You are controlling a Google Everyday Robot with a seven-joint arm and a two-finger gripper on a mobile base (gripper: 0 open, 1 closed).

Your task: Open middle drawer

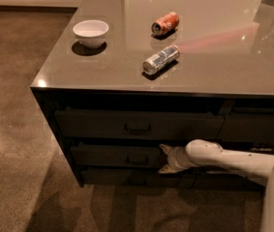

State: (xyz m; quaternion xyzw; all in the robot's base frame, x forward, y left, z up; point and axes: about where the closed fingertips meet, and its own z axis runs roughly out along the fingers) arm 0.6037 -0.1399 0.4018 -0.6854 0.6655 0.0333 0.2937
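Note:
The middle drawer (107,156) is the dark second front in the wide left stack under the countertop. Its small bar pull (137,159) sits at its centre. The front looks level with the fronts above and below it. My gripper (163,159) is at the end of the white arm that reaches in from the right. It is at the drawer front, just right of the pull. Its fingers (165,149) are spread one above the other, partly closed.
The top drawer (136,125) and bottom drawer (127,178) have similar pulls. On the grey countertop (214,62) are a white bowl (91,32), an orange can (165,23) and a silver can (161,59), both lying down. Brown floor lies left and in front.

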